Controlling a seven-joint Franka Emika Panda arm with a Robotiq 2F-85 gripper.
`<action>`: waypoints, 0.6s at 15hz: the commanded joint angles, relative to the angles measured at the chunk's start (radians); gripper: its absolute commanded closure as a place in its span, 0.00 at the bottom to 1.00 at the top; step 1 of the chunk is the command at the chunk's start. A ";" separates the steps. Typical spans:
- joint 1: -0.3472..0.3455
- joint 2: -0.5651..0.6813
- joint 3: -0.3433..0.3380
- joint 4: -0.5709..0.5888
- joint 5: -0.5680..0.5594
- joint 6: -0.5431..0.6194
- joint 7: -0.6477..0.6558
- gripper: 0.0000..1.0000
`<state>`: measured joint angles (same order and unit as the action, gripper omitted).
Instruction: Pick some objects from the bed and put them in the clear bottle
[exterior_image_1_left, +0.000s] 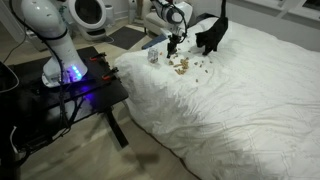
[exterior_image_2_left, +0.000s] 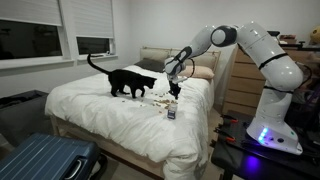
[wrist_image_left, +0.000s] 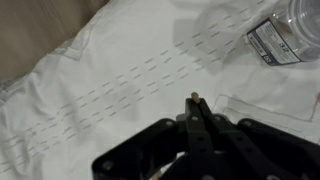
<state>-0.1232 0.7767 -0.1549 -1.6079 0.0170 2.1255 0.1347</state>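
Observation:
Tan-brown pellet objects (exterior_image_1_left: 185, 67) lie scattered on the white bed (exterior_image_1_left: 235, 110), and in an exterior view they show beside the cat (exterior_image_2_left: 158, 100). My gripper (exterior_image_1_left: 173, 42) hangs above the bed (exterior_image_2_left: 100, 120) between the pellets and the clear bottle (exterior_image_1_left: 154, 56). The bottle (exterior_image_2_left: 170, 113) stands upright to one side of the gripper (exterior_image_2_left: 174, 90). In the wrist view the gripper (wrist_image_left: 194, 102) is shut, with one small tan pellet (wrist_image_left: 194, 96) pinched at its fingertips. The bottle (wrist_image_left: 288, 28) sits at the upper right of that view, apart from the tips.
A black cat (exterior_image_1_left: 210, 35) stands on the bed right behind the pellets (exterior_image_2_left: 130, 80). The robot base rests on a black table (exterior_image_1_left: 85, 85) beside the bed. A blue suitcase (exterior_image_2_left: 45, 160) lies on the floor. A wooden dresser (exterior_image_2_left: 240, 85) stands behind the arm.

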 joint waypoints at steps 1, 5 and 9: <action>0.008 -0.120 0.000 -0.103 -0.043 -0.031 -0.040 0.99; 0.026 -0.197 0.010 -0.177 -0.087 -0.026 -0.062 0.99; 0.050 -0.243 0.034 -0.234 -0.114 -0.008 -0.077 0.99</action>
<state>-0.0892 0.6024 -0.1356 -1.7640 -0.0693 2.1062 0.0802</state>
